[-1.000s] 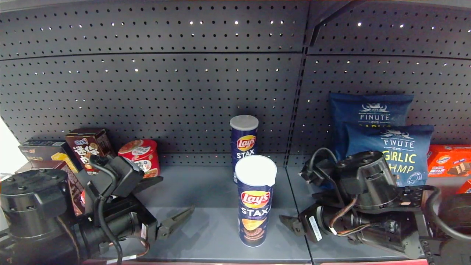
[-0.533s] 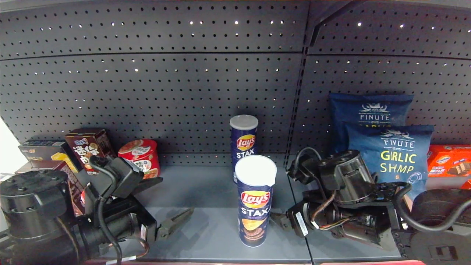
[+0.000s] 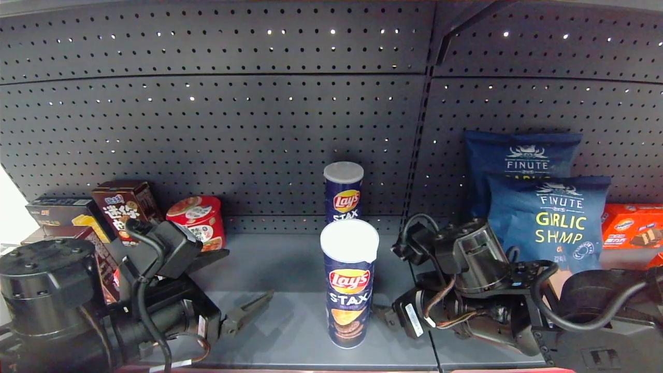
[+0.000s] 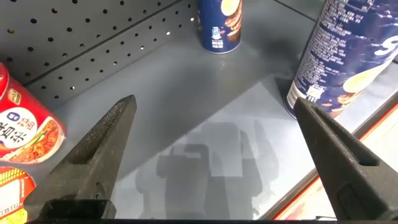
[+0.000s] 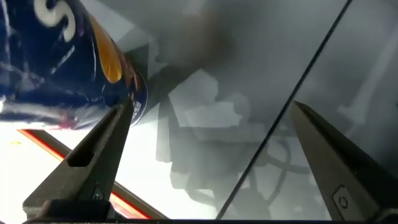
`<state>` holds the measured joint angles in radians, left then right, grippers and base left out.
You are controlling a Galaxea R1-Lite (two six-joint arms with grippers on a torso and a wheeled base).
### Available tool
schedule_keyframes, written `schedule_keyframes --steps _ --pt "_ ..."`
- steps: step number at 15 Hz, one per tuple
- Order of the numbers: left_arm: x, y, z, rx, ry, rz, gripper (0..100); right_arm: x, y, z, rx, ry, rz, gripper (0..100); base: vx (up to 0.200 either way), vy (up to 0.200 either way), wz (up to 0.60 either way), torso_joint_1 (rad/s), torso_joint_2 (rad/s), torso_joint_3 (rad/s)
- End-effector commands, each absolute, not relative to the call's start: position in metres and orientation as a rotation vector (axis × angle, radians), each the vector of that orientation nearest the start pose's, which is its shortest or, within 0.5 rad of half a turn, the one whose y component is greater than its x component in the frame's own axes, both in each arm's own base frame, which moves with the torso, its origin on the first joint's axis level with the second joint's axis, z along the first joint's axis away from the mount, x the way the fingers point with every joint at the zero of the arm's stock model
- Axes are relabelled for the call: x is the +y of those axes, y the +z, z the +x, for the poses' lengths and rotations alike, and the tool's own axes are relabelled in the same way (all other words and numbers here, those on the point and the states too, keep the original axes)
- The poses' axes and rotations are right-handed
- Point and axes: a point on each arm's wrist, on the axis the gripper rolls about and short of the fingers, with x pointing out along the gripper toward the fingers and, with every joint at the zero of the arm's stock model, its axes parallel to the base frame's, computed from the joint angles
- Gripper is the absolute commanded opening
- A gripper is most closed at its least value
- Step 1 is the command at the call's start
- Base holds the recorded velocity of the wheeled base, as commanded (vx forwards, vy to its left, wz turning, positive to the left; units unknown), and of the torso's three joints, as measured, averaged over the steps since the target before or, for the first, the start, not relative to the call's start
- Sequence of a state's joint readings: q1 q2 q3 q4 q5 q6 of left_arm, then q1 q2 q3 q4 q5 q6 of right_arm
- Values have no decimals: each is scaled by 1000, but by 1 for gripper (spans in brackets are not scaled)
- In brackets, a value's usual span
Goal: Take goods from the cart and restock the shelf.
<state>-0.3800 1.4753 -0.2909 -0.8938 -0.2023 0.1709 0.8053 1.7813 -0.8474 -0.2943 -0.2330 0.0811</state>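
Observation:
Two dark blue chip cans with pale lids stand upright on the grey shelf (image 3: 290, 259). The front can (image 3: 348, 285) is near the shelf's front edge and the rear can (image 3: 343, 190) is by the pegboard. My right gripper (image 3: 386, 314) is open, low at the front can's right side; in the right wrist view (image 5: 214, 165) one finger (image 5: 99, 158) lies against the can's base (image 5: 68, 68). My left gripper (image 3: 248, 275) is open to the left of the front can, apart from it. The left wrist view (image 4: 214, 155) holds bare shelf between its fingers, with the front can (image 4: 348, 56) and rear can (image 4: 219, 25) beyond.
A red noodle cup (image 3: 199, 217) and brown boxes (image 3: 124, 202) stand at the left. Blue chip bags (image 3: 549, 217) and orange boxes (image 3: 632, 225) fill the right bay past the shelf seam (image 3: 417, 269). The pegboard wall (image 3: 259, 129) closes the back.
My right arm has moved left along the shelf to the front can, and the can has shifted a little to the left. The left arm has stayed still.

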Motion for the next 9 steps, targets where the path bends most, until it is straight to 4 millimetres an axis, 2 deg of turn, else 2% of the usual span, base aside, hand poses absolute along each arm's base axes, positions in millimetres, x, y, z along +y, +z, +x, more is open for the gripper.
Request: schedule_keyframes --steps 1,9 --pt "-80 135 188 247 -603 192 100 215 137 215 588 525 -246 100 0 0 0 0 0 0" --pt "-80 131 184 263 -612 196 100 194 139 195 592 527 -246 100 0 0 0 0 0 0"
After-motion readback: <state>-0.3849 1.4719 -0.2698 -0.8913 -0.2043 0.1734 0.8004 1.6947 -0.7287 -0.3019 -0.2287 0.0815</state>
